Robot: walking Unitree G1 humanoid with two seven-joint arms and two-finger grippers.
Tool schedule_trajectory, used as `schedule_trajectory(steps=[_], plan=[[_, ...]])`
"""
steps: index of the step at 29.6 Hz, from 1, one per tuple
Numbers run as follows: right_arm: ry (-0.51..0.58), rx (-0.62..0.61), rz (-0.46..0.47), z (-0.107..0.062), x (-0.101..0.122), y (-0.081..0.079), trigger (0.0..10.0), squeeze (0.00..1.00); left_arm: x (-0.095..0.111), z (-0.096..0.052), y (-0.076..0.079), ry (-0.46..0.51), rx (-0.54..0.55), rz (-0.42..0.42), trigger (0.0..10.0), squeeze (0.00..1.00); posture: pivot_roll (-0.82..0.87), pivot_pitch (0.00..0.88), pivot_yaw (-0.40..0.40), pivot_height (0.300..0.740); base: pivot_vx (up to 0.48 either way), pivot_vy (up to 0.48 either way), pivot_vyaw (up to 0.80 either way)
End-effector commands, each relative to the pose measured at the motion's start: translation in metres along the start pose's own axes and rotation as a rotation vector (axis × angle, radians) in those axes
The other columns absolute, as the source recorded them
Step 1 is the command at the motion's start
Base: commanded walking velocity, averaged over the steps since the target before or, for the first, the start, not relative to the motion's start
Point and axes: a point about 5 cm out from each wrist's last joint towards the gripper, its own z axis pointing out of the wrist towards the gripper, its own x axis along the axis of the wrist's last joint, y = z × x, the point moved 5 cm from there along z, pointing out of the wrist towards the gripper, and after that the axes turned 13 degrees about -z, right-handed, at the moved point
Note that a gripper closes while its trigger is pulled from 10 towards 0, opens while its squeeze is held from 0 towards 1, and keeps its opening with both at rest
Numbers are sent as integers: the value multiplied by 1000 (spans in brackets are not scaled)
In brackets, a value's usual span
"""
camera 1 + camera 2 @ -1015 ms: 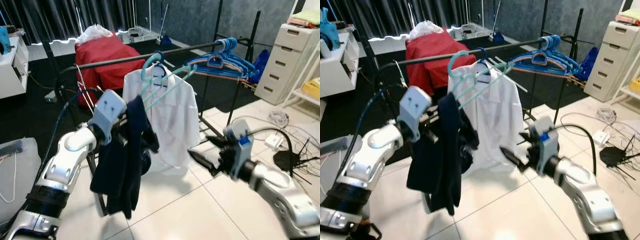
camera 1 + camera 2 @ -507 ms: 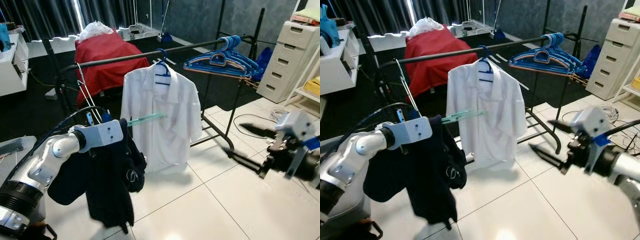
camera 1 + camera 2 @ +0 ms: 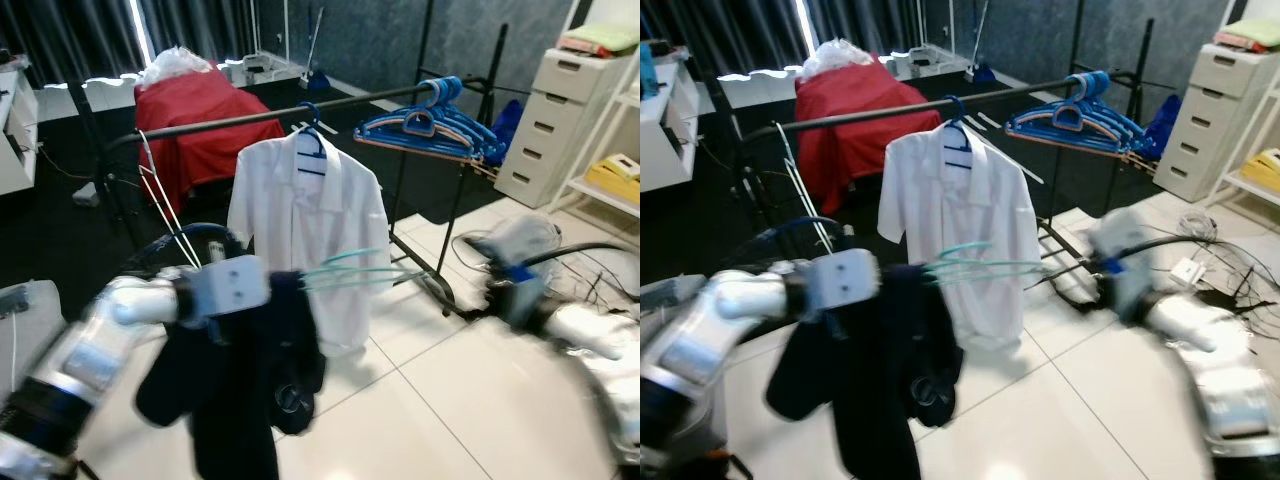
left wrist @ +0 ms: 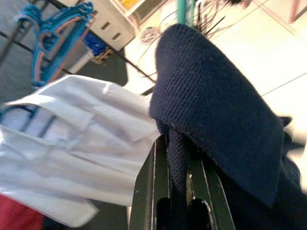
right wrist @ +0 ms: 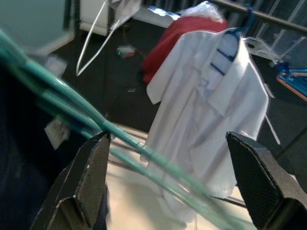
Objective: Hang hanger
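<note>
1. now, at the lower left of the head views, our left gripper [image 4: 178,191] is clamped on a dark navy garment [image 3: 250,390]; the wrist view shows the knit fabric pinched between the two black fingers [image 4: 148,191].
2. a teal hanger [image 3: 350,272] sticks out of the garment toward the middle of the frame, roughly level, its shoulder end pointing right; it is off the black rail [image 3: 250,120].
3. our right gripper [image 5: 177,187] sits at the right of the frame, blurred in the head views; its wrist view shows the fingers [image 5: 86,182] spread wide, with the teal hanger's bars crossing between them, untouched as far as we can tell.
4. behind, at centre, a white shirt [image 3: 305,230] hangs on a blue hanger [image 3: 312,140] from the rail.
5. a bunch of blue hangers [image 3: 425,125] hangs at the rail's right end, upper right.
6. a red cover [image 3: 205,115] lies at the upper left, and a white drawer unit [image 3: 545,125] stands at the far right.
</note>
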Motion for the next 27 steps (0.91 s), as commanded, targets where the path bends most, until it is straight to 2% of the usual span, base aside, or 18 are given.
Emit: schedule_trajectory(steps=[1, 2, 3, 6, 8, 9, 11, 13, 14, 15, 16, 19, 20, 24, 27], plan=[[-18, 25, 4, 5, -5, -10, 10000, 0, 0, 3, 11, 18, -34, -46, 10000, 0, -73, 0, 27, 740, 0, 0, 0], [-18, 25, 4, 5, -5, -10, 10000, 0, 0, 3, 11, 18, -34, -46, 10000, 0, -73, 0, 27, 740, 0, 0, 0], [-12, 61, -3, 9, -5, -19, 10000, 0, -5, 5, 23, 0, -71, -60, 10000, 0, -72, 0, 21, 740, 0, 0, 0], [-7, 104, -22, 10, -3, -25, 10000, 0, -13, 5, 31, -35, -101, -52, 10000, 0, -74, 0, 19, 740, 0, 0, 0], [-43, 198, -87, 9, -7, -34, 10000, 0, -18, 6, 36, -72, -133, -17, 10000, 0, -71, 0, 15, 740, 0, 0, 0], [-61, 253, -108, 7, -10, -42, 10000, 0, -17, 6, 37, -79, -146, 2, 10000, 0, -71, 0, 15, 740, 0, 0, 0], [-71, 287, -118, 6, -11, -48, 10000, 0, -16, 6, 38, -81, -154, 11, 10000, 0, -71, 0, 15, 740, 0, 0, 0], [-71, 287, -118, 6, -11, -48, 10000, 0, -16, 6, 38, -81, -154, 11, 10000, 0, -71, 0, 15, 740, 0, 0, 0], [-68, 349, -111, 3, -11, -60, 10000, 0, -17, 6, 38, -97, -165, 43, 10000, 0, -72, 0, 18, 740, 0, 0, 0], [-68, 349, -111, 3, -11, -60, 10000, 0, -17, 6, 38, -97, -165, 43, 10000, 0, -72, 0, 18, 740, 0, 0, 0], [-57, 403, -96, 1, -10, -71, 10000, 0, -18, 7, 40, -108, -176, 62, 10000, 0, -72, 0, 19, 740, 0, 0, 0], [-57, 403, -96, 1, -10, -71, 10000, 0, -18, 7, 40, -108, -176, 62, 10000, 0, -72, 0, 19, 740, 0, 0, 0], [-47, 459, -81, -2, -8, -82, 10000, 0, -17, 9, 41, -116, -190, 88, 10000, 0, -72, 0, 20, 740, 0, 0, 0], [-42, 474, -70, -3, -6, -85, 10000, 0, -15, 11, 43, -120, -205, 114, 10000, 0, -74, 0, 20, 740, 0, 0, 0], [-58, 419, -90, 5, -6, -77, 10000, 0, -5, 17, 46, -99, -226, 144, 10000, 0, -75, 0, 22, 740, 0, 0, 0]])
